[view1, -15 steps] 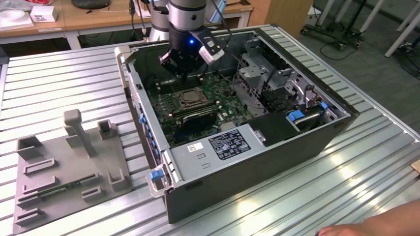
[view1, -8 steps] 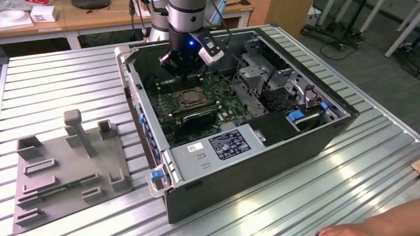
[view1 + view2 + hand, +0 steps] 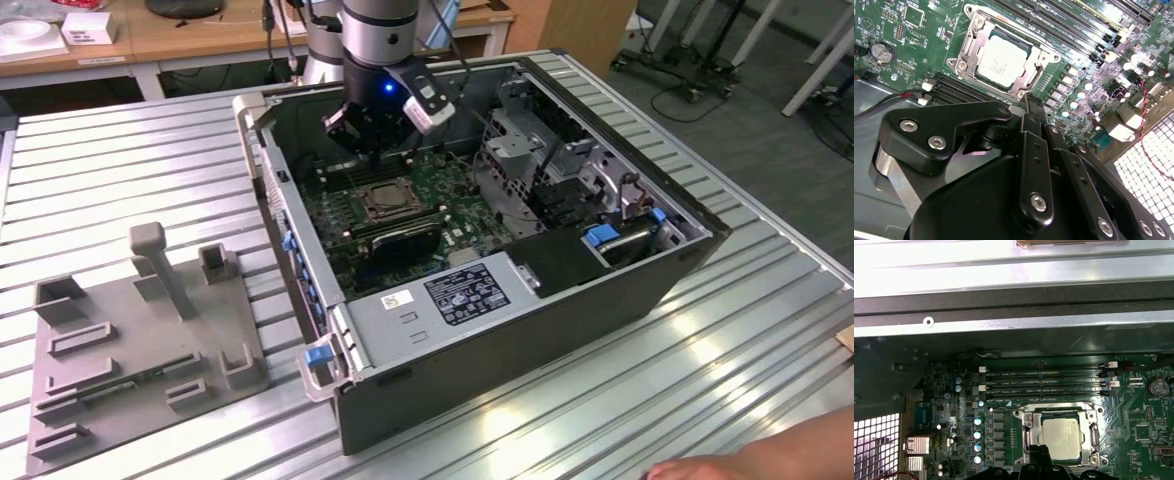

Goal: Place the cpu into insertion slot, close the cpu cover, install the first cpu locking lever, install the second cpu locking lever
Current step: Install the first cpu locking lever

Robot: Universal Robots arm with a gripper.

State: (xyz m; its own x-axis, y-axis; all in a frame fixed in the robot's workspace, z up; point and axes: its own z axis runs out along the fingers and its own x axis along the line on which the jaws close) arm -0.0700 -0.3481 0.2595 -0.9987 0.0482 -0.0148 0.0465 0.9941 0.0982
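I see the cpu (image 3: 1061, 437) seated in the insertion slot (image 3: 1093, 432) with my end effector (image 3: 1038, 457) just beside it, clenched on nothing, so I judge that slow, square, light contact suits best.

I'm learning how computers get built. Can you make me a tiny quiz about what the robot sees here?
1. True or false: the cpu sits in the insertion slot.
2. Where are the long black memory slots compared with the insertion slot? A beside it; B stacked on the cpu; C inside it.
3. Fill the gap: the gripper hangs over the green ____.

Key: 1 true. 2 A. 3 motherboard.
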